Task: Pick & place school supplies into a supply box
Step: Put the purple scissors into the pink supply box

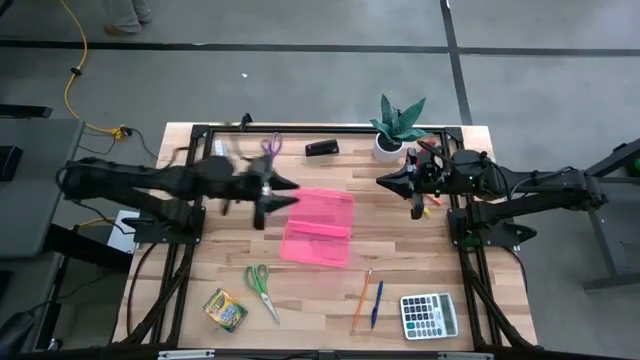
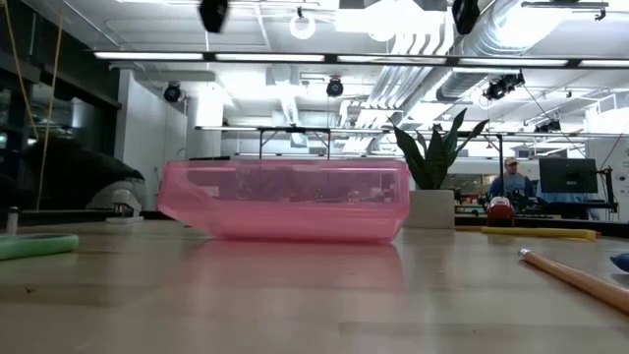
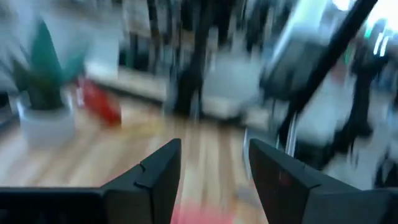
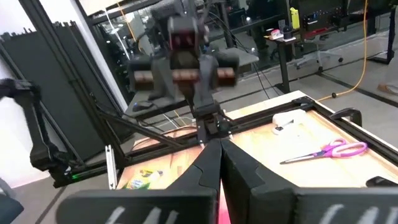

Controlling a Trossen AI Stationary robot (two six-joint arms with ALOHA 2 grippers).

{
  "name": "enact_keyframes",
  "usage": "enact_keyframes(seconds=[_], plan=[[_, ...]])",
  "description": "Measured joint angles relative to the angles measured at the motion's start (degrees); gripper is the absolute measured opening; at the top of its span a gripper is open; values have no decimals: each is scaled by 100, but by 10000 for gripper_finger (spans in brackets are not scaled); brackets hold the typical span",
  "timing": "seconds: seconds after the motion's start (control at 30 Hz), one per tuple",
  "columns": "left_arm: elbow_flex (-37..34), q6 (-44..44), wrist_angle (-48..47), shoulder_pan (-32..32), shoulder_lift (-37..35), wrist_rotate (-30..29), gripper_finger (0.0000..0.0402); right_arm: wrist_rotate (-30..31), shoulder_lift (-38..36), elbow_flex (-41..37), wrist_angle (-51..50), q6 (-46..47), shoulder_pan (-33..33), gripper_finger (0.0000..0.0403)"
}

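Wooden table (image 1: 320, 290), pink supply box (image 1: 320, 226) centred, left claw (image 1: 283, 190) spread, right claw (image 1: 384, 180) pressed together.

The pink supply box (image 1: 320, 227) is sitting mid-worktop, taking up the centre. The left gripper (image 1: 272, 191) is hanging just off its left far corner, fingers parted, and the right gripper (image 1: 413, 181), fingers pressed together, is hovering well off its right side, leaving bare wood between. The potted plant (image 1: 396, 126) is crowding the far right corner. Along the near edge, green-handled scissors (image 1: 262, 288), crayon box (image 1: 226, 309), orange pencil (image 1: 361, 299), blue pen (image 1: 376, 303) and calculator (image 1: 429, 315) are lying apart, leaving open lanes.
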Motion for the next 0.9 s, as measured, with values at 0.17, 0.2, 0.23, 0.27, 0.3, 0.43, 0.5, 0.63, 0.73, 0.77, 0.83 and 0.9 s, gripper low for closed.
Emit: enact_keyframes(seconds=[0.17, 0.2, 0.23, 0.27, 0.3, 0.43, 0.5, 0.63, 0.73, 0.77, 0.83, 0.9], plan=[[-862, 44, 926, -366, -1118, -779, 173, 0, 125, 0, 44, -38, -1, 0], [-924, 109, 934, -404, -1288, -818, 173, 2, 130, 0, 81, -38, 1, 0], [-974, 143, 897, -427, -1444, -842, 173, 2, 126, 0, 119, -54, -1, 0], [-1007, 181, 826, -428, -1580, -843, 173, 2, 123, 0, 175, -91, -1, 0], [-1015, 241, 733, -428, -1693, -840, 173, 2, 116, 0, 205, -137, -1, 0], [-1017, 540, 279, -422, -1995, -858, 172, 4, 110, 0, 237, -346, -1, 0], [-1019, 578, 172, -422, -2053, -856, 172, 4, 110, 0, 237, -400, -1, 0], [-1019, 543, 168, -422, -2053, -856, 172, 3, 110, 0, 239, -421, -1, 0], [-1019, 545, 168, -408, -2053, -858, 172, 2, 110, 0, 242, -469, -1, 0], [-1019, 555, 168, -399, -2053, -859, 172, 3, 110, 0, 242, -461, -1, 0], [-1019, 704, 168, -389, -2053, -863, 172, 3, 110, 0, 242, -447, -1, 0], [-1019, 825, 167, -387, -2053, -888, 172, 4, 110, 0, 243, -449, -1, 0]])
